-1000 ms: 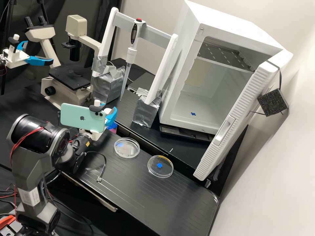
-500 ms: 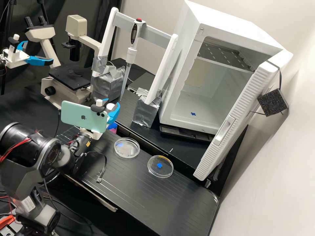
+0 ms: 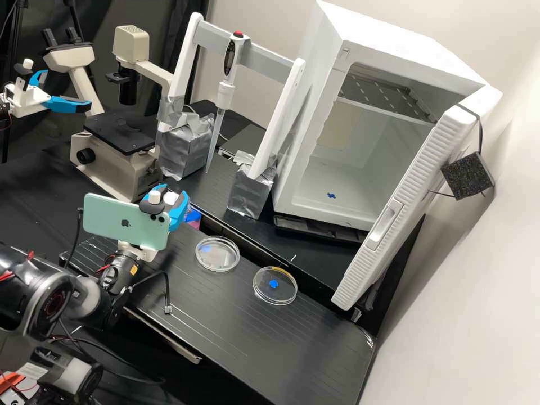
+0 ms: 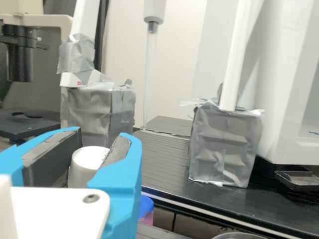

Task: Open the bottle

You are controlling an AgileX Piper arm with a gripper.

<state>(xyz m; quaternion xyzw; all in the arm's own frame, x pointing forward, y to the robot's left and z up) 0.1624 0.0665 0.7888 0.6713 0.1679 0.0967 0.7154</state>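
White cap between my pads.
My gripper [image 4: 103,135] is part closed, its dark pads pressed on either side of the bottle's white cap [image 4: 85,168]; whether I hold the cap alone or the neck too, I cannot tell. The cap is at the bench [image 3: 236,326], on the near side of the taped stand [image 3: 253,192]. I judge the job now wants the cap carried clear of the bottle, squeezed just enough not to slip, and then let go.
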